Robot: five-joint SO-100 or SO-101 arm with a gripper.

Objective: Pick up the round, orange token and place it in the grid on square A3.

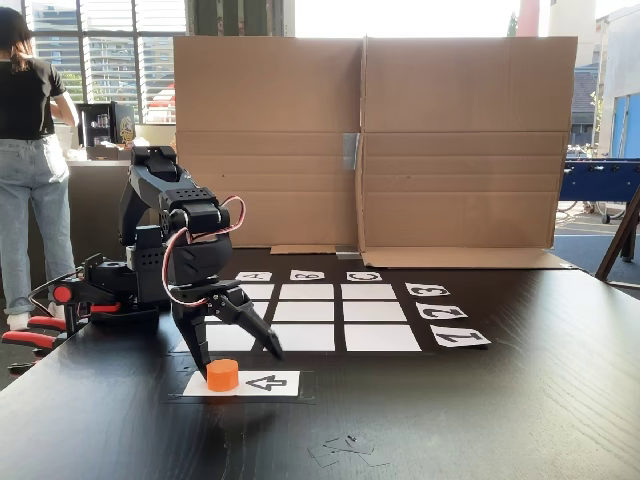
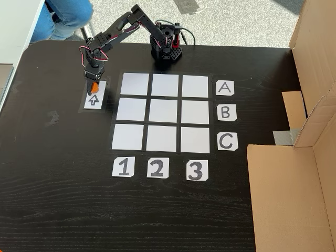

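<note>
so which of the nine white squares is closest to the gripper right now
The corner cell in row A, column 1, beside the arrow card where the gripper hovers over the orange token. The others lie farther away.

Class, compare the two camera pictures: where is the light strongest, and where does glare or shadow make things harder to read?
In a fixed view, bright windows behind the cardboard wall backlight the scene, and the dark table carries a pale sheen; the token stays clearly visible. In the other fixed view, lighting is even, the grid reads crisply, and the token is partly hidden under the gripper.
</note>
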